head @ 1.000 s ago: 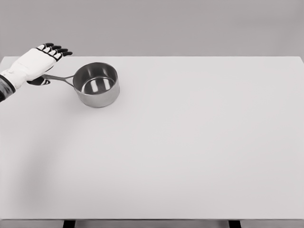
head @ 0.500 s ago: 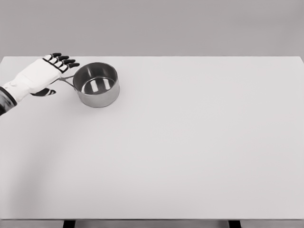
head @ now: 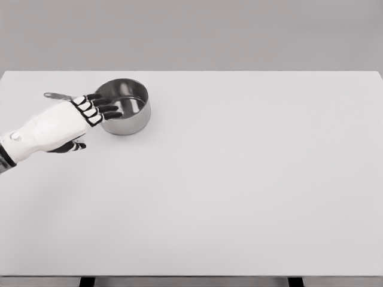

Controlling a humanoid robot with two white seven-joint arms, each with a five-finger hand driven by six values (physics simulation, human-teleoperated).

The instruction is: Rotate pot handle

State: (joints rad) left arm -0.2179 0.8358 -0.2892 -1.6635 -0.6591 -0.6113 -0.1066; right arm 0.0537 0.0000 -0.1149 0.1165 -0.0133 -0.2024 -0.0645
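On the white table [head: 239, 191], toward ten o'clock from its middle: steel pot [head: 127, 110], upright, mouth open to the camera, inner wall shiny. Handle [head: 57, 95] thin and grey, sticking out from the pot's side toward nine o'clock, only its far end showing past the hand.

From eight o'clock, entering at the picture's left edge: left arm, white, ending in left hand [head: 63, 125]. Palm down, back of the hand toward the camera, laid over the stretch between handle and pot. Fingers [head: 102, 106] black-tipped, stretched out and loosely spread toward three o'clock, their ends overlapping the near left part of the pot's rim. Thumb dark, tucked under the palm toward six o'clock. Nothing gripped; hand wide and relaxed. Cannot tell whether the fingertips touch the rim or hang just above it, nor whether the palm rests on the handle.

Below the table's near edge, at six o'clock: two dark table legs [head: 87, 281] just visible. Behind the far edge: plain grey wall [head: 239, 36].
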